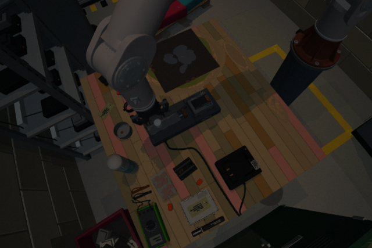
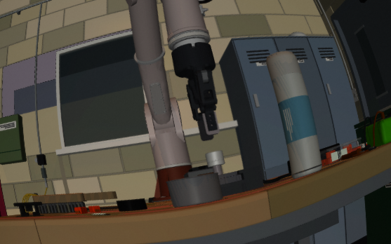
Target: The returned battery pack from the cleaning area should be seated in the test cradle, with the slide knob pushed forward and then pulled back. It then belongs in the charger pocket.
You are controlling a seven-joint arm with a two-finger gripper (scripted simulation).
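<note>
The near end of the test cradle [image 1: 183,116] is partly hidden under my arm, and in the second side camera a grey round dish [image 2: 194,189] covers its base. The battery pack [image 1: 200,102] sits in the cradle's far bay. The pale slide knob [image 1: 157,122] [image 2: 214,158] stands upright at the cradle's near end. My gripper [image 2: 210,135] hangs open and empty a short way above the knob. The charger pocket [image 1: 238,167] lies to the right near the table's front edge, its cable running off the edge.
Behind the cradle lies a dark square mat [image 1: 183,59] with grey blotches. A white and blue cylinder [image 1: 120,163] and the round dish [image 1: 123,130] stand left of the cradle. A small black block [image 1: 184,168], a multimeter [image 1: 151,227] and a label card [image 1: 199,206] lie toward the front.
</note>
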